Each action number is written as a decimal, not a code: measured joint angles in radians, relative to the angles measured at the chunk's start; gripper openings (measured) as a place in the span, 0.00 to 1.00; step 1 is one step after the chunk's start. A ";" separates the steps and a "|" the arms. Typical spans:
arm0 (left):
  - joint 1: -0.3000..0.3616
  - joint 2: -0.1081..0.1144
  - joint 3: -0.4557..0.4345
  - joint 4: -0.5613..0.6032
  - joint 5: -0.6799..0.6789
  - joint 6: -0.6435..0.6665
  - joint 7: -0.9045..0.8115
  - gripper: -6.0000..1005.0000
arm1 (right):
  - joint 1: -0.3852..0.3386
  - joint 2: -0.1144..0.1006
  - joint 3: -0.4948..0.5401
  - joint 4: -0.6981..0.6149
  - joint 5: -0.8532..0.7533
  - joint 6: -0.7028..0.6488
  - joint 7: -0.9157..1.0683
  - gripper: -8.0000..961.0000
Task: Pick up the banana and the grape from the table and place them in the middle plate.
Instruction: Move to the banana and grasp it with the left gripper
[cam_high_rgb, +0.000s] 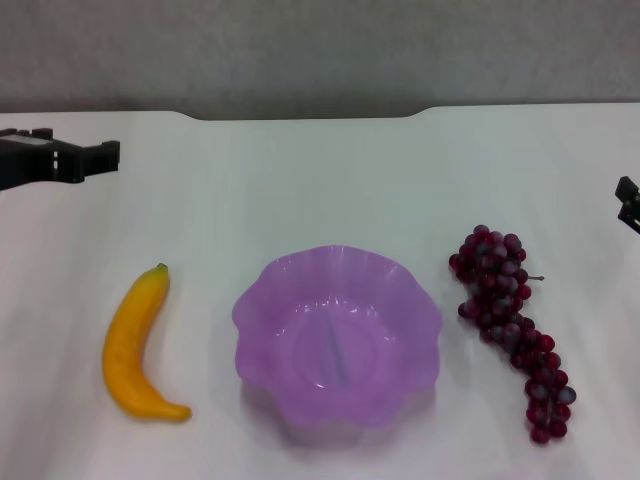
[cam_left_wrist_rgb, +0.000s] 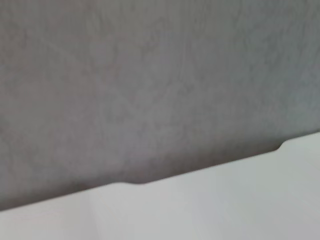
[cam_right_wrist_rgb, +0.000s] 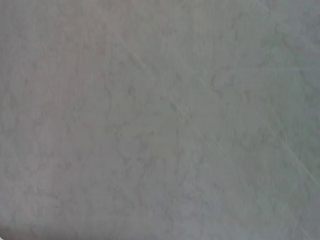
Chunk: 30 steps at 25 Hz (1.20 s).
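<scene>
The yellow-orange banana (cam_high_rgb: 137, 344) lies on the white table (cam_high_rgb: 320, 180) at the left, its dark green tip pointing away from me. The translucent purple middle plate (cam_high_rgb: 262, 300) with a wavy rim sits in the centre, with nothing in it. To its right lies the dark red grape (cam_high_rgb: 512, 325) bunch, stretched lengthwise. My left gripper (cam_high_rgb: 100, 157) hangs at the far left, well behind the banana. Only a black sliver of my right gripper (cam_high_rgb: 628, 203) shows at the right edge, behind the grape. Both wrist views show just wall and table.
A grey wall (cam_high_rgb: 320, 50) runs along the table's far edge, with a shallow notch in the edge near the middle (cam_high_rgb: 300, 115). White tabletop stretches between the grippers and the three things.
</scene>
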 joint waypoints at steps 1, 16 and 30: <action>0.000 0.000 0.000 0.000 0.000 0.000 0.000 0.81 | 0.000 0.000 0.000 0.000 0.000 0.000 0.000 0.92; -0.150 -0.002 0.012 -0.072 0.233 0.269 -0.167 0.81 | 0.006 0.000 -0.003 0.000 0.000 -0.001 0.000 0.92; -0.135 -0.001 0.004 -0.082 0.232 0.217 -0.168 0.81 | 0.006 0.000 -0.003 -0.003 0.000 0.000 0.000 0.92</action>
